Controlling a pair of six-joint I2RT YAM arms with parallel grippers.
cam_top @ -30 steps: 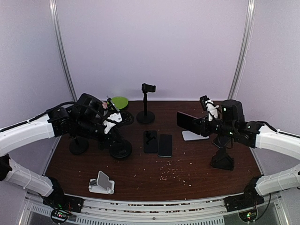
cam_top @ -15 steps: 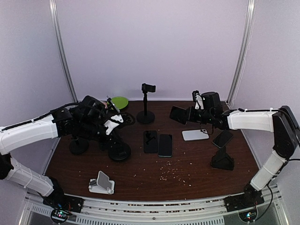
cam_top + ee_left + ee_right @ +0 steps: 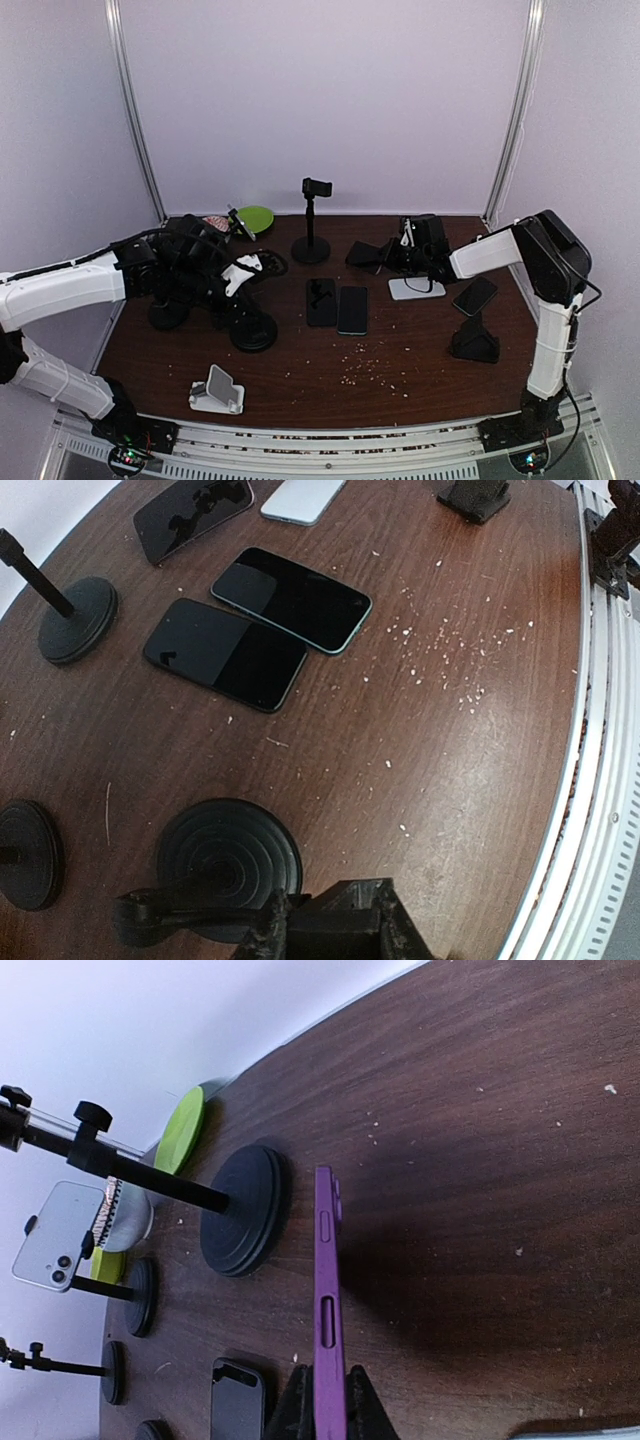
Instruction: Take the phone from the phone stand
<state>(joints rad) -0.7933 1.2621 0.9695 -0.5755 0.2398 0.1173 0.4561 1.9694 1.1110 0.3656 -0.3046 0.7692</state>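
Swinging in from the right edge, the right arm had carried the purple phone [image 3: 325, 1290] toward the middle of the bench's [image 3: 400, 380] far edge. The right fingers [image 3: 300, 1405] were clenched on its lower end, holding it edge-on and low; whether it touched the wood could not be told. The left fingers [image 3: 268, 932] were closed on the head of the black phone stand [image 3: 228, 855], whose round base sat left of the middle, well apart from the phone.
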